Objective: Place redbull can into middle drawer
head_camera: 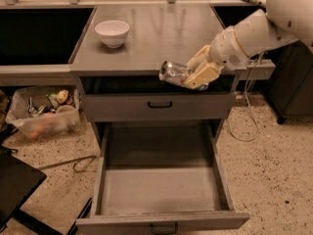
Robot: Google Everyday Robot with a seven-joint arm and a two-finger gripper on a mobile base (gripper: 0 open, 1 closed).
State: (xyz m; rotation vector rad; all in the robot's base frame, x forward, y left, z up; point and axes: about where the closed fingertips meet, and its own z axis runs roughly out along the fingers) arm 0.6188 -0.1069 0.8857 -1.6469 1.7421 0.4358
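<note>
Speckled flooring [274, 170] is surrounding a grey cabinet; its countertop [156, 38] is carrying a white bowl [112, 32] at the far left. A cluttered plastic bin [44, 115] is sitting on the left. At the counter's near right edge, the gripper [190, 75] is clamping the redbull can [171, 71] sideways, above the pulled-out middle drawer [161, 192].

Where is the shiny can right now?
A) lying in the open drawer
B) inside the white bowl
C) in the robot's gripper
C: the gripper is shut on the redbull can, holding it at the counter front edge, above the open middle drawer.
</note>
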